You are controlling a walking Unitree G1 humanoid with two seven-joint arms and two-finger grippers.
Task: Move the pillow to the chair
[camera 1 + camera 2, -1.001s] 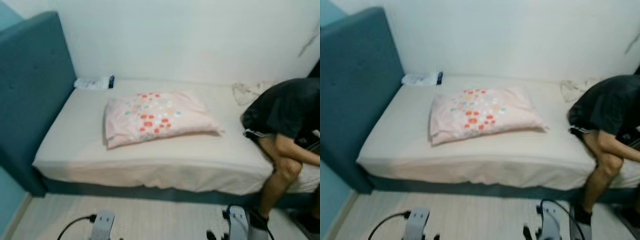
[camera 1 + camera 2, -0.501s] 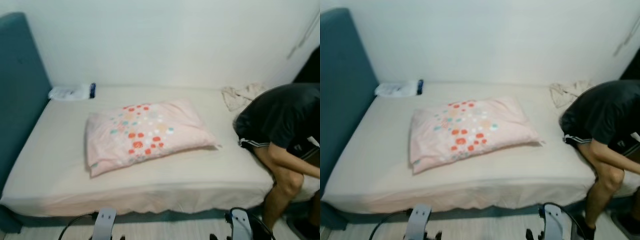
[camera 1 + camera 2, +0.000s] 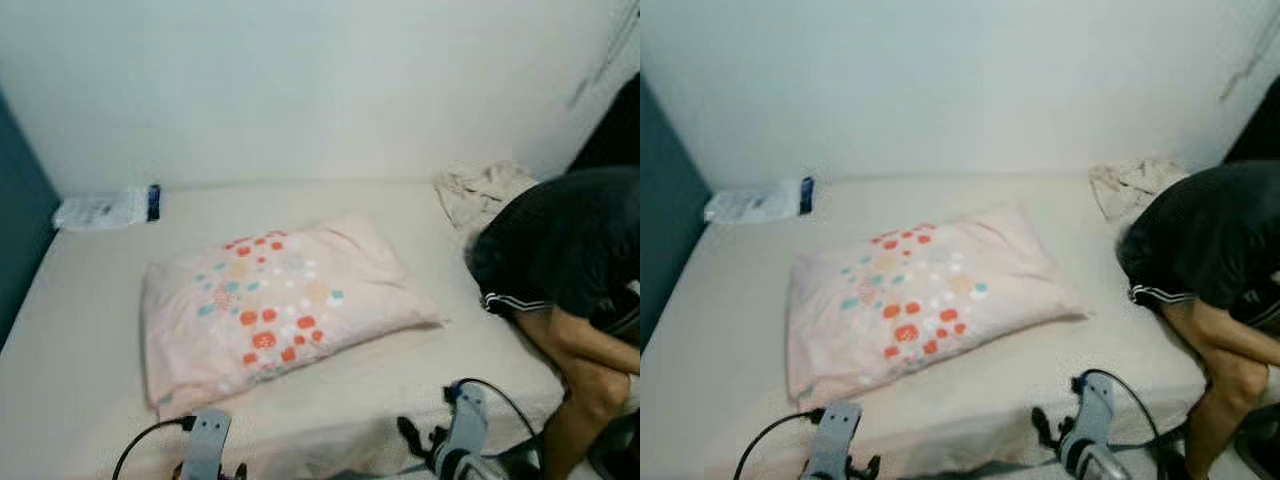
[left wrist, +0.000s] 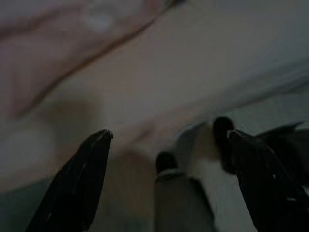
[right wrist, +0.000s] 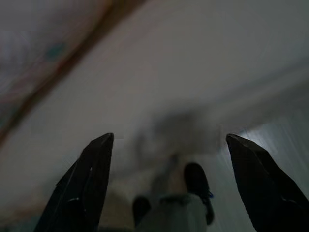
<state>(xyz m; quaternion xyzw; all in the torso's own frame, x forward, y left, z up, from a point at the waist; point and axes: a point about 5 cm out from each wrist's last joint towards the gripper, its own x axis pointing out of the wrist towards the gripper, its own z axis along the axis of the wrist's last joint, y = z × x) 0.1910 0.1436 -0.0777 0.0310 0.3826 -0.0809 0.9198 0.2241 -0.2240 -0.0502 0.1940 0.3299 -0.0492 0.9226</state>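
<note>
Pink, with red and teal dots, the pillow [image 3: 275,305] is lying mid-bed [image 3: 80,330], just beyond both grippers. The left gripper [image 4: 166,140] and right gripper [image 5: 169,145] are being held spread at the bed's near edge. No writing can be read.

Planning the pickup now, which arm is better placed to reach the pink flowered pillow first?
Left, probably. The left gripper sits open just below the pink flowered pillow's near corner, while the right gripper, also open, is past its other end, nearer the seated person.
</note>
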